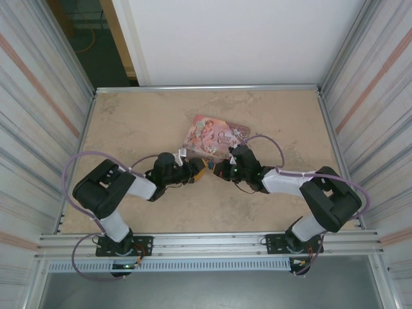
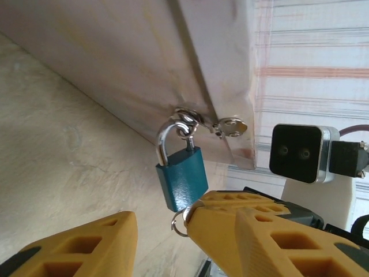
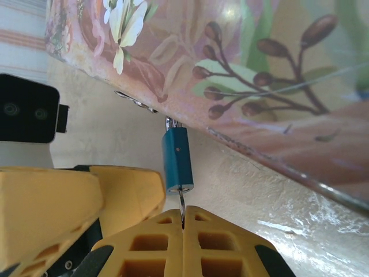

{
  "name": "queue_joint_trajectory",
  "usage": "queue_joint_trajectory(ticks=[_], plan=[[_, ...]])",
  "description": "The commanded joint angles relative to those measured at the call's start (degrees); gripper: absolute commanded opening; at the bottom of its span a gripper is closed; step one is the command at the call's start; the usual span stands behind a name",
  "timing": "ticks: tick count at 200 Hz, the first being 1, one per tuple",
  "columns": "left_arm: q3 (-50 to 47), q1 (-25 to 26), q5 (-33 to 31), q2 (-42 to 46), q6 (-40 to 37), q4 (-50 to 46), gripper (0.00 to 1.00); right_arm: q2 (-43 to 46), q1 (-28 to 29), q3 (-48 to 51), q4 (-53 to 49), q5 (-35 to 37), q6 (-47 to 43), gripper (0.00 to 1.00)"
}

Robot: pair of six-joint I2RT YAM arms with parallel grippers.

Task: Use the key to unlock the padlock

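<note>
A small dark-blue padlock [image 2: 182, 179] hangs by its silvery shackle [image 2: 163, 141] from the hasp of the pink illustrated tin [image 1: 215, 134]. In the right wrist view the padlock [image 3: 177, 158] points its keyhole end at my right gripper [image 3: 183, 222], which is shut on the key [image 3: 181, 203]. The key's blade enters the bottom of the lock. The key ring [image 2: 177, 224] shows under the lock body. My left gripper [image 2: 173, 234] is open, its yellow fingers [image 2: 81, 245] just short of the padlock and not touching it.
The tin [image 3: 242, 63] lies on the beige table [image 1: 141, 122] just beyond both grippers. Striped walls [image 1: 38, 103] close in the left and right sides, and a rail [image 1: 212, 241] runs along the near edge. The two arms meet tip to tip at mid-table.
</note>
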State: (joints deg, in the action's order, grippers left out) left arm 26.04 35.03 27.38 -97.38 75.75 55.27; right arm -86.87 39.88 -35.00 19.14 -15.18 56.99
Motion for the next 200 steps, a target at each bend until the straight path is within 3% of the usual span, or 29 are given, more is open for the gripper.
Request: queue_joint_trajectory(ticks=[1,200], plan=[[1.6,0.4,-0.2,-1.6,1.3,3.7,0.48,-0.3,0.5,-1.5,1.7,0.1,1.5,0.00],[5.7,1.5,-0.5,-9.1,7.1,6.1,0.33,2.9,0.7,-0.2,2.2,-0.5,5.1,0.00]])
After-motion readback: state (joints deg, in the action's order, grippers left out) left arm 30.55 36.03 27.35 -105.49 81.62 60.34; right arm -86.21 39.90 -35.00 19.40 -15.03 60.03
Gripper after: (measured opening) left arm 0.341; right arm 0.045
